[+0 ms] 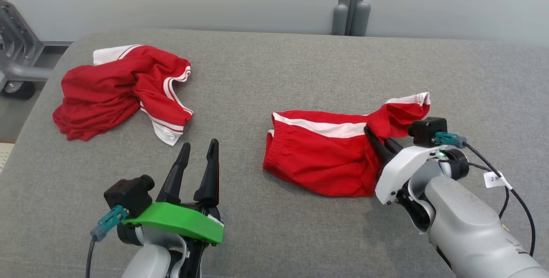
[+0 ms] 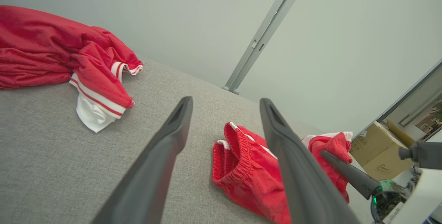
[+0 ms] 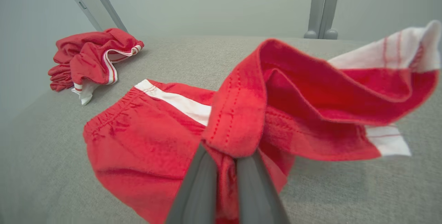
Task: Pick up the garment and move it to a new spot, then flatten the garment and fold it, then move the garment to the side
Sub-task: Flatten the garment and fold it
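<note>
The garment [image 1: 326,158] is a pair of red shorts with a white side stripe, lying half-flat on the right of the grey cushioned surface [image 1: 274,67]. My right gripper [image 1: 369,132] is shut on a bunched leg edge, which is lifted off the surface. The right wrist view shows the cloth [image 3: 145,141] pinched between the fingers of that gripper [image 3: 228,151], with the hem draped over the tips. My left gripper [image 1: 199,144] hovers open at the lower left, holding nothing. In the left wrist view the shorts [image 2: 248,179] lie just beyond the left gripper [image 2: 226,101].
A second red-and-white garment [image 1: 111,89] lies crumpled at the far left of the surface. A grey metal frame with a wheel [image 1: 17,55] stands off the left edge. A post [image 1: 351,7] rises behind. A cardboard box [image 2: 376,151] sits off to the right.
</note>
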Robot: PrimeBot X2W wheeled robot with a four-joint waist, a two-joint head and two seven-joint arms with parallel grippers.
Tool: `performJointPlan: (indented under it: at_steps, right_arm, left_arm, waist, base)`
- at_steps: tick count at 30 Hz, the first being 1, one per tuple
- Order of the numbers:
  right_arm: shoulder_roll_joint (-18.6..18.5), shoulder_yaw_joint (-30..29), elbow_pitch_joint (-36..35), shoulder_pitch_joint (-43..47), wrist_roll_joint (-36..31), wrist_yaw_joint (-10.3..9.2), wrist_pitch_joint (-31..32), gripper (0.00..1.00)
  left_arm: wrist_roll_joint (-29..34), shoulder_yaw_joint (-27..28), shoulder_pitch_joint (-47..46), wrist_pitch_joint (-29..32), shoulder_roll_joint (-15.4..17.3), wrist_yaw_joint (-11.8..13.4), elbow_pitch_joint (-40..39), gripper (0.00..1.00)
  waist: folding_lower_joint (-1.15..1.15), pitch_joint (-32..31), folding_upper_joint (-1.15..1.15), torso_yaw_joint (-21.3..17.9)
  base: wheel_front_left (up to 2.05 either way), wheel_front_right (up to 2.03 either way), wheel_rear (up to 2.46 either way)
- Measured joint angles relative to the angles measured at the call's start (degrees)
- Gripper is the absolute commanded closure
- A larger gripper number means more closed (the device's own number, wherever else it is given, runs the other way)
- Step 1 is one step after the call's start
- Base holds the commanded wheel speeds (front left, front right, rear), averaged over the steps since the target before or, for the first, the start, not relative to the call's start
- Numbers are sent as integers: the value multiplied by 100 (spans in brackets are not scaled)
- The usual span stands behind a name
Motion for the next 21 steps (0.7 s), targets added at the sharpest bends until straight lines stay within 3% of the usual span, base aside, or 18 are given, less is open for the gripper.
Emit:
performJointPlan:
  at_steps: [21]
  right_arm:
    - [-14,1505,165,-934,-669,0,1872,100]
  left_arm:
    - [-175,-131,214,0,-98,56,-111,0]
  waist:
    - [0,-72,0,897]
  base:
    - [0,0,0]
